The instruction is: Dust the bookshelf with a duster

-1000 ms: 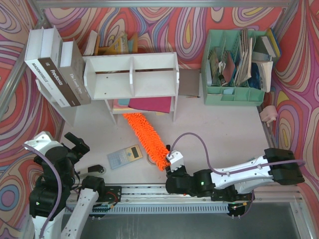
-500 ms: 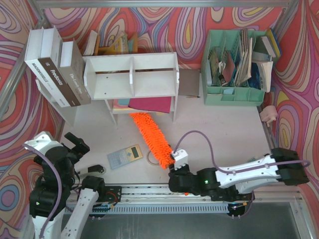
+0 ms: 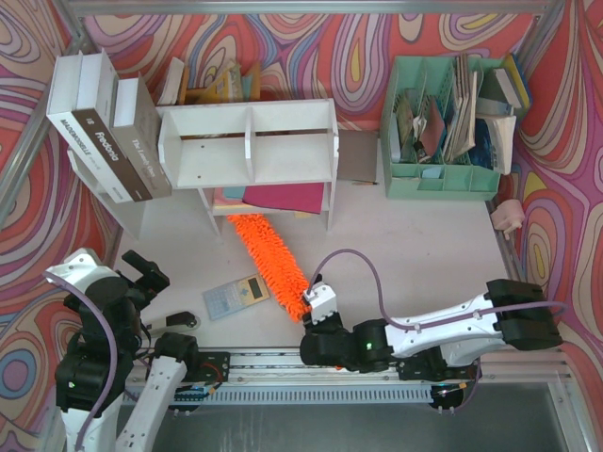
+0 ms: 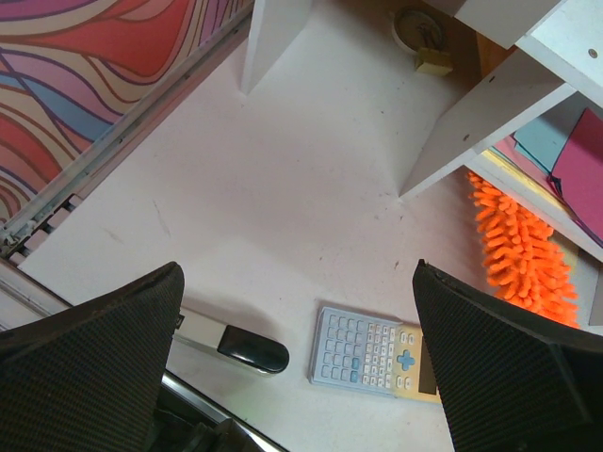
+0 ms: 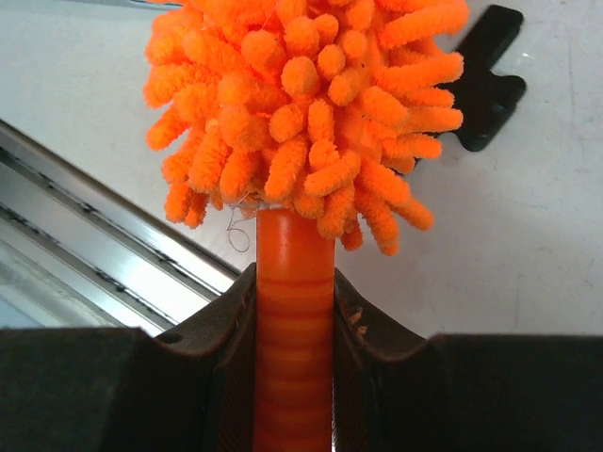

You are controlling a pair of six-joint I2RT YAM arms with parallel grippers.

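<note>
The white bookshelf (image 3: pixel 250 143) stands at the back centre on legs, with a divider and two compartments. The orange fluffy duster (image 3: pixel 267 260) lies slanted on the table, its far tip under the shelf's bottom board. My right gripper (image 3: pixel 314 315) is shut on the duster's orange handle (image 5: pixel 293 311), seen clamped between both fingers in the right wrist view. My left gripper (image 3: pixel 141 271) is open and empty at the near left, above a calculator (image 4: pixel 377 353); the shelf leg (image 4: pixel 471 127) and duster tip (image 4: pixel 523 250) show in its view.
Big white and brown books (image 3: pixel 104 127) lean left of the shelf. A mint-green paper organizer (image 3: pixel 448 127) stands at the back right. A calculator (image 3: pixel 236 295) and a stapler (image 4: pixel 231 344) lie near the front left. Coloured papers (image 3: pixel 283 198) lie on the shelf's lower board.
My right gripper has moved left with the duster; the duster's far tip has swung left under the shelf. The left arm has not moved.
</note>
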